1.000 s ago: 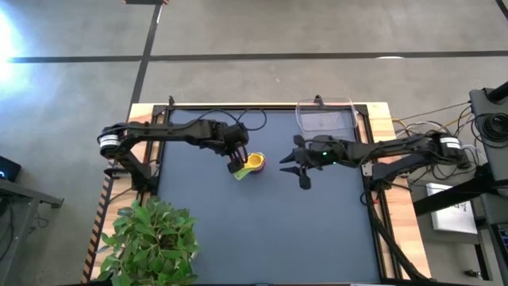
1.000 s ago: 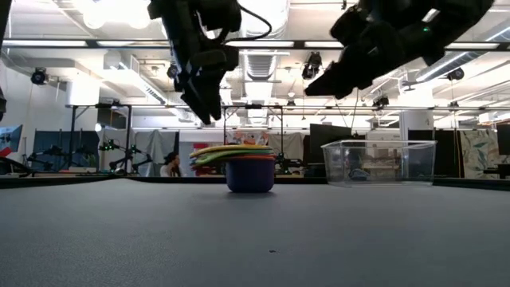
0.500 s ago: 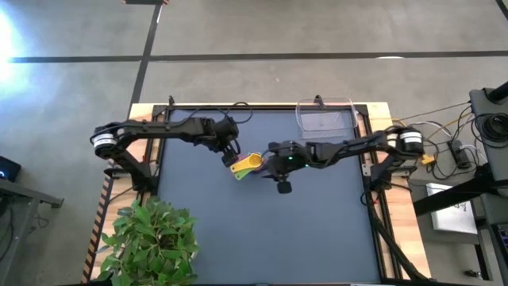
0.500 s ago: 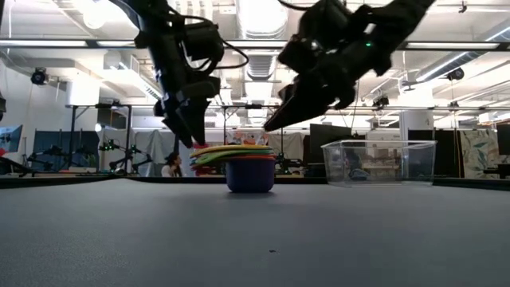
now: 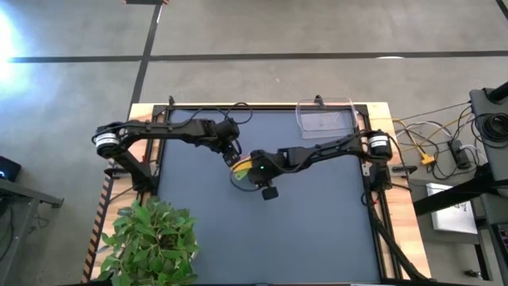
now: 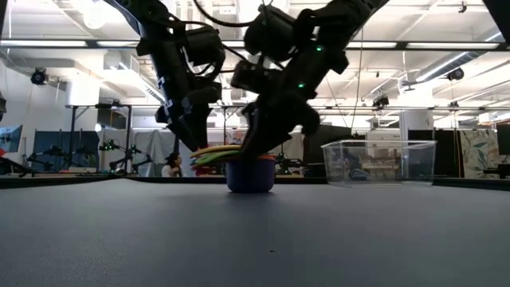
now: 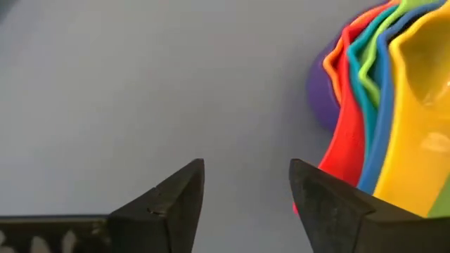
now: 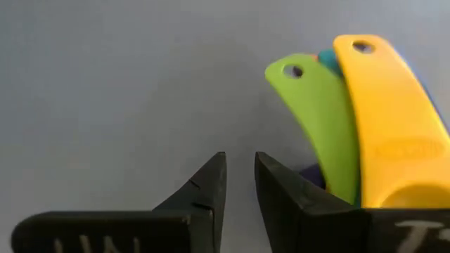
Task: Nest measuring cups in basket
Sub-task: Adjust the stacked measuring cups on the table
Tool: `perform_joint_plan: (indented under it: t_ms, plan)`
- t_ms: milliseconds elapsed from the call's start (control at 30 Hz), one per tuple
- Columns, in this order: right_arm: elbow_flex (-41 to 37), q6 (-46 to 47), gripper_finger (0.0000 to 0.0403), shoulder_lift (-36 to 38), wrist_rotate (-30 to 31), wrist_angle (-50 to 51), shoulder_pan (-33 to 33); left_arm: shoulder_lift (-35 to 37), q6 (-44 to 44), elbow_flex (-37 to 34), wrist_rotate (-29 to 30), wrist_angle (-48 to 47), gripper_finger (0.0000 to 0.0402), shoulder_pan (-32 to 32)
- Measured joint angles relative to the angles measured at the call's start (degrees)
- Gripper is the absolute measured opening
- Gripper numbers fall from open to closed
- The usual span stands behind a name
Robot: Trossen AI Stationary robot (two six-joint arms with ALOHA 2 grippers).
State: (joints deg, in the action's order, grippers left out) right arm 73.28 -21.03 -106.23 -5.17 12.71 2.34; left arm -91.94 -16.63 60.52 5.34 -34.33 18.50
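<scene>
From above, the dark blue-grey table [image 5: 317, 230] has light wooden edges and stands on a grey concrete floor crossed by dark lines. The stack of measuring cups [image 5: 242, 167] sits just left of the table's middle. The clear basket [image 5: 325, 119] lies at the far edge, well apart from the stack and to its right. A leafy green plant [image 5: 151, 238] covers the near left corner, and cables and equipment crowd the floor right of the table. The left gripper [image 5: 232, 153] is just beside the stack on its far left side; the right gripper [image 5: 252, 168] hangs over the stack's right side.

From table height, the cups [image 6: 243, 163] stand nested, a purple bowl at the bottom and coloured handles fanned out to its left. The basket [image 6: 380, 162] rests on the surface to the right of the stack. Behind it is a workshop hall with ceiling strip lights, stands and screens. Both arms come down onto the stack.

The left wrist view shows the left gripper [image 7: 246, 193] with its fingers spread over bare tabletop, the nested cups [image 7: 394, 105] just beside one finger.

The right wrist view shows the right gripper [image 8: 240, 184] with its fingers nearly pressed together, a narrow slit between them and nothing in it; the green and yellow handles [image 8: 351, 126] lie just beside.
</scene>
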Motion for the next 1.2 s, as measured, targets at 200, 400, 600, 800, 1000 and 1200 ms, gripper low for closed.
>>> perform_joint_plan:
  t_ms: [200, 400, 600, 800, 1000, 1200]
  plan:
    - [3.26, 0.36, 0.0050, -2.28, 1.05, 0.74, -0.72, -1.10, 0.00, -1.92, -1.61, 1.25, 0.0162, -0.02]
    - [5.00, 0.91, 0.0047, -3.51, 7.16, 0.74, -1.00, -1.81, -0.53, -3.52, -3.47, 3.86, 0.0142, -0.02]
    - [5.06, 1.04, 0.0047, -4.59, 10.15, 0.68, -0.95, -1.79, -0.69, -3.60, -6.66, 4.63, 0.0137, -0.02]
    - [5.04, 2.26, 0.0047, -4.88, 11.94, -0.12, -0.95, -1.88, -0.69, -3.60, -8.25, 5.18, 0.0137, -0.08]
    - [5.02, 3.22, 0.0047, -4.88, 13.26, -1.62, -0.93, -1.88, -1.60, -3.60, -9.40, 5.46, 0.0137, -0.52]
    - [5.24, 4.58, 0.0047, -4.88, 14.35, -2.72, -0.93, -1.88, -1.92, -3.60, -9.55, 5.77, 0.0137, -1.57]
